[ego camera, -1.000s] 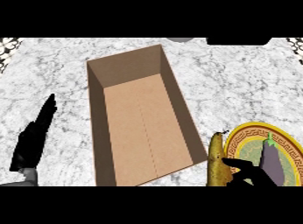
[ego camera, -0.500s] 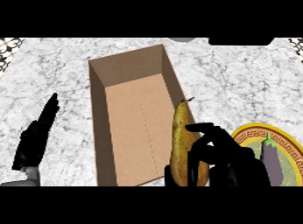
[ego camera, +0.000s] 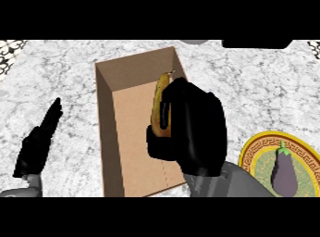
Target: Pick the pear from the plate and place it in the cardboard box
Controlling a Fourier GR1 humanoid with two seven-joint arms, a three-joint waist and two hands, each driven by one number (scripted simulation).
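A long yellow-brown pear is held in my right hand (ego camera: 193, 134), whose fingers curl round its lower part. Hand and fruit hang over the open cardboard box (ego camera: 132, 139), above its right half, and the fruit's tip points toward the box's far wall. The hand hides the fruit's lower end. The gold-rimmed round plate (ego camera: 253, 152) lies at the right, beside my right forearm. My left hand (ego camera: 40, 139) rests left of the box, fingers straight.
A purple eggplant (ego camera: 286, 169) lies on the plate. A dark object (ego camera: 255, 44) sits at the counter's far edge. Marble counter (ego camera: 258, 92) surrounds the box, with patterned tiles (ego camera: 2, 51) at the far corners.
My right hand has carried the yellow fruit from the plate's left edge leftward and farther away, to above the box. The left hand has stayed in place.
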